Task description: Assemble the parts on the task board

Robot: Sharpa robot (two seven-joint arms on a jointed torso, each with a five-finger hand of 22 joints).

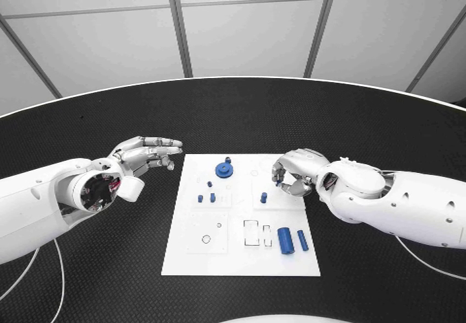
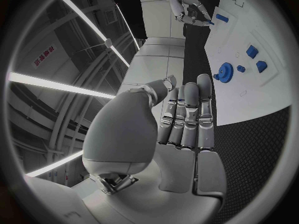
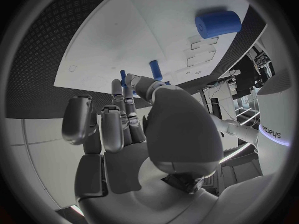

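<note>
The white task board (image 1: pixel 243 259) lies in the middle of the table. On it are a blue gear (image 1: pixel 224 168), several small blue pieces (image 1: pixel 206 198) and an upright blue peg (image 1: pixel 263 197). A thick blue cylinder (image 1: pixel 285 240) and a slimmer one (image 1: pixel 302 240) lie near its right edge. My right hand (image 1: pixel 296 173) hovers over the board's right edge, fingers curled, and pinches a small blue peg (image 3: pixel 122 77) between thumb and finger. The standing peg (image 3: pixel 156 69) is just left of those fingertips. My left hand (image 1: pixel 145 153) hangs off the board's far left corner, fingers straight and together, holding nothing.
The board has cut-out slots (image 1: pixel 257 232) and small holes (image 1: pixel 206 239) in its near half. Black table surface (image 1: pixel 97 269) surrounds it on all sides. In the left wrist view the gear (image 2: pixel 224 70) lies beyond my left hand's fingertips (image 2: pixel 204 79).
</note>
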